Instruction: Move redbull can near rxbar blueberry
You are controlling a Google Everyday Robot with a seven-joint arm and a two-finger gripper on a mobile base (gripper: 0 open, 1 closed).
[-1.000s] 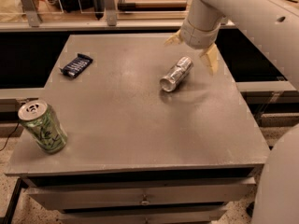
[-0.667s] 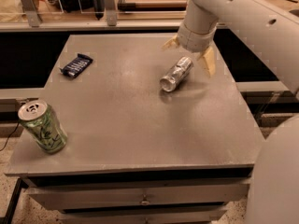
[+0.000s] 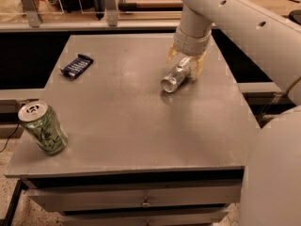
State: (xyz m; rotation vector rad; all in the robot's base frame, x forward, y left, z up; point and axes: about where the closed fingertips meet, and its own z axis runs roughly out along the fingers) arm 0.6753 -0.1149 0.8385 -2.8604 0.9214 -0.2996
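Redbull can (image 3: 175,77) on its side, far right of the table (image 3: 141,135), under my gripper (image 3: 186,61).
Its fingers (image 3: 200,66) are spread astride the can's far end, not clamped; I judge it light, slick and dentable, so I'd pinch across mid-body.

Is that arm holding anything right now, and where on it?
Nothing yet. The gripper sits over the far end of the silver can, which lies on its side on the table.

Table (image 3: 131,126): rxbar (image 3: 76,65), green can (image 3: 43,127), redbull (image 3: 175,76) under hand (image 3: 186,62)
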